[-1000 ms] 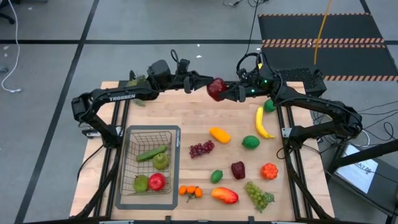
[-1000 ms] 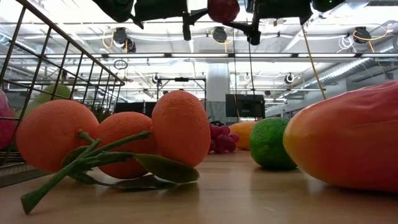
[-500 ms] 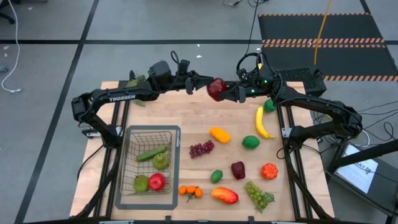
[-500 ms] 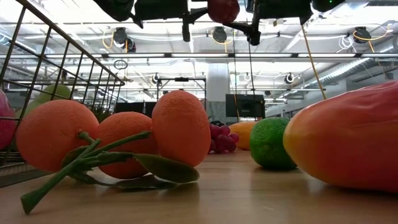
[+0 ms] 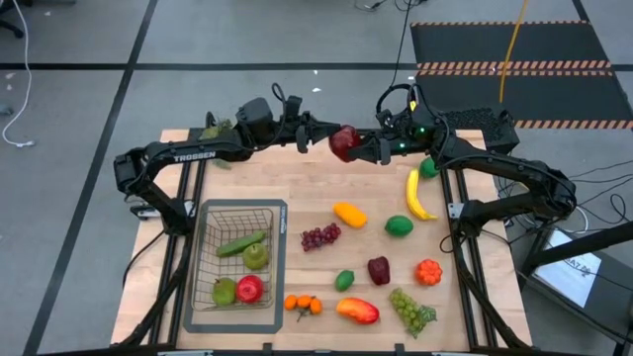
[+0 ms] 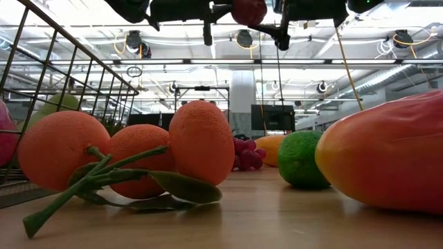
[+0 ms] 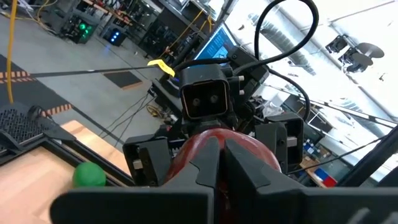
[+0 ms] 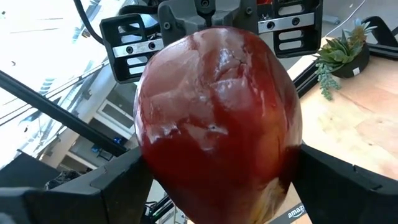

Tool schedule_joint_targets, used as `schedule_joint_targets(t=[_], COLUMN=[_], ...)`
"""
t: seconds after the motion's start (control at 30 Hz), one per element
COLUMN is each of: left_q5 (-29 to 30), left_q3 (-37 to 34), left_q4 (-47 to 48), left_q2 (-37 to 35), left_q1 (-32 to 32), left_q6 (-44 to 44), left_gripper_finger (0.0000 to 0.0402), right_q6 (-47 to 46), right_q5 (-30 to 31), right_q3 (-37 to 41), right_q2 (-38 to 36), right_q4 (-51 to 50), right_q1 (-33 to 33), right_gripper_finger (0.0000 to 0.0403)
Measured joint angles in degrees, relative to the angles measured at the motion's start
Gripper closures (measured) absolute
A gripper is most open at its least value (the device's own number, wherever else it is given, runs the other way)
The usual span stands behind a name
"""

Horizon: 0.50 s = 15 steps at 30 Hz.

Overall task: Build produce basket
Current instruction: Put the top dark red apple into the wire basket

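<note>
Now | right gripper (image 5: 358,146) clasps red apple (image 5: 343,141) aloft | left gripper (image 5: 315,131) closed, touching it

Both tools meet at a red apple (image 5: 343,141) above the table.

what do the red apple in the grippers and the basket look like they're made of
Red apple: probably moulded plastic or foam, glossy; bright highlights and a faint crease in its skin.
Basket: thin grey metal wire, open grid with the fruit showing through; finish too small to judge.

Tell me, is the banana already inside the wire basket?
No. In the high view the banana lies on the bare table at the right side, far from the basket, which holds other fruit.
</note>
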<state>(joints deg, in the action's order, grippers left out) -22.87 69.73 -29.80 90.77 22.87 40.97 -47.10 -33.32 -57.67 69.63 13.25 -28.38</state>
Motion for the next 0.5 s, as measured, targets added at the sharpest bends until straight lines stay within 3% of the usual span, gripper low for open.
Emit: schedule_joint_targets(t=[0.13, 0.3, 0.5], left_q5=[0.05, -0.38, -4.09], left_q3=[0.0, 0.0, -0.08], left_q4=[0.01, 0.13, 0.22], left_q2=[0.01, 0.01, -0.34], left_q1=[0.21, 1.31, 3.66], left_q6=[0.05, 1.23, 1.83], left_gripper_finger=[0.0395, 0.0389, 0.0394], right_q6=[-1.11, -3.85, -6.11], right_q5=[0.92, 2.0, 0.99], right_q3=[0.0, 0.0, 0.0], right_q2=[0.0, 0.0, -0.12], right_q4=[-0.02, 0.18, 0.34], right_q1=[0.0, -0.02, -0.07], right_gripper_finger=[0.0067, 0.0037, 0.0011])
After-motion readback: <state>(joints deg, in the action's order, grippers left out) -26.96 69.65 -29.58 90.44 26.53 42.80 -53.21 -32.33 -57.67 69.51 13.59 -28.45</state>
